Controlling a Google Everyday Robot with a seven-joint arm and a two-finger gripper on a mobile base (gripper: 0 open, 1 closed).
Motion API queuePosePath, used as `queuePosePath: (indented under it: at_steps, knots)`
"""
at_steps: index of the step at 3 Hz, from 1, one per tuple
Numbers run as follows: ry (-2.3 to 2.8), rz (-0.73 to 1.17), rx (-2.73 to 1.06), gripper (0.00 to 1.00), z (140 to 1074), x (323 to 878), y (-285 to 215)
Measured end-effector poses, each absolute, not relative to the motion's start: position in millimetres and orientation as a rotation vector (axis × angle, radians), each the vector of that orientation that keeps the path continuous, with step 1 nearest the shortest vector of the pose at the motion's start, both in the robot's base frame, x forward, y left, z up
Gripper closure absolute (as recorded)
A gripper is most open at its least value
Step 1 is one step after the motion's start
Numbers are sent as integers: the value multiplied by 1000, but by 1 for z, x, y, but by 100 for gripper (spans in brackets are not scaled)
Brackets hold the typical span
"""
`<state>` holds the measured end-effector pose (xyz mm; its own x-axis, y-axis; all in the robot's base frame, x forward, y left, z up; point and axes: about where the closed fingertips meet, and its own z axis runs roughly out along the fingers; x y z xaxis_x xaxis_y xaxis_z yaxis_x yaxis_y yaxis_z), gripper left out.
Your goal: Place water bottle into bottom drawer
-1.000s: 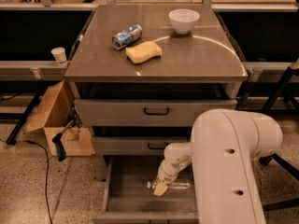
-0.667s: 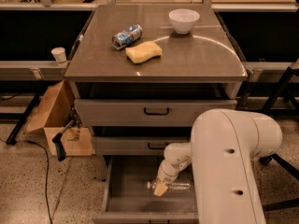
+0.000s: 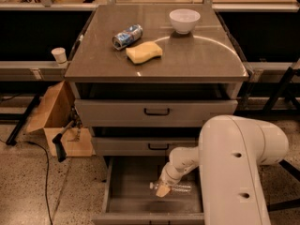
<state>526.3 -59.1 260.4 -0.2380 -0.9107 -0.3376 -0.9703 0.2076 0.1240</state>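
End effector [image 3: 163, 190]: down in bottom drawer [image 3: 126, 182], at end of water bottle [image 3: 182, 188]; open or clamped, cannot tell.
Bottle: sideways, low in drawer.
Release: let go fully, rise straight clear.

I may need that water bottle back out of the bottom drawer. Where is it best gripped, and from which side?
Probably take the water bottle at mid-body, from straight above. It lies on its side in the open bottom drawer, long axis running left to right, so its narrow width suits a pinch front to back. The claw sits low at its left end.
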Motion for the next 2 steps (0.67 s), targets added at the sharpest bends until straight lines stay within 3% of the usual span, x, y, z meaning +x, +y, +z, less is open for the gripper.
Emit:
queuePosePath:
  at_steps: [2]
  knots:
    - [2295,591,-1733,100,229,541,-80]
